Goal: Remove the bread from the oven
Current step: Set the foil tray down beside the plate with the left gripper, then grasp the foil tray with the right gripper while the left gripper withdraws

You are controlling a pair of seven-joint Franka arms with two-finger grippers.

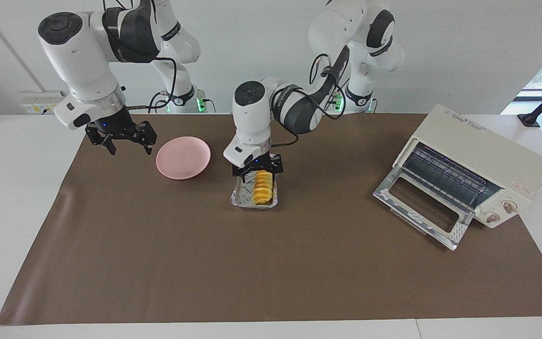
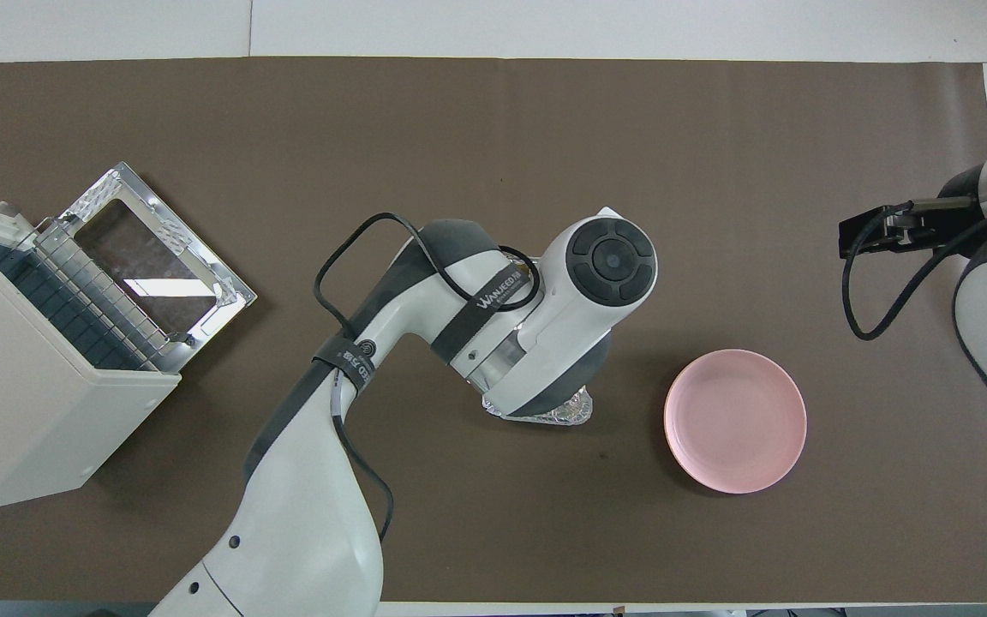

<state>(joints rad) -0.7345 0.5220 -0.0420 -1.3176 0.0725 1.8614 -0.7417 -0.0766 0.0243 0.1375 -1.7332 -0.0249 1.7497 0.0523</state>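
- Left gripper (image 1: pixel 258 172) is open above the ridged golden-yellow bread loaf (image 1: pixel 262 187) lying in a crinkled silver foil tray (image 1: pixel 239 199).
- Bread is already outside; the cream-white boxy toaster oven (image 1: pixel 480 155) gapes at three o'clock.
- Next move probably needs a firm grip, then the round pink plate (image 1: pixel 183 157) at ten o'clock.
- Right gripper (image 1: pixel 121 140) waits spread beside the plate.

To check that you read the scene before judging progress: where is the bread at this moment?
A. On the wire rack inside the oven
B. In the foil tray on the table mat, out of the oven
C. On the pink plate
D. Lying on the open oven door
B: the bread lies in the foil tray on the mat, under the left gripper, apart from the open oven and the bare pink plate.
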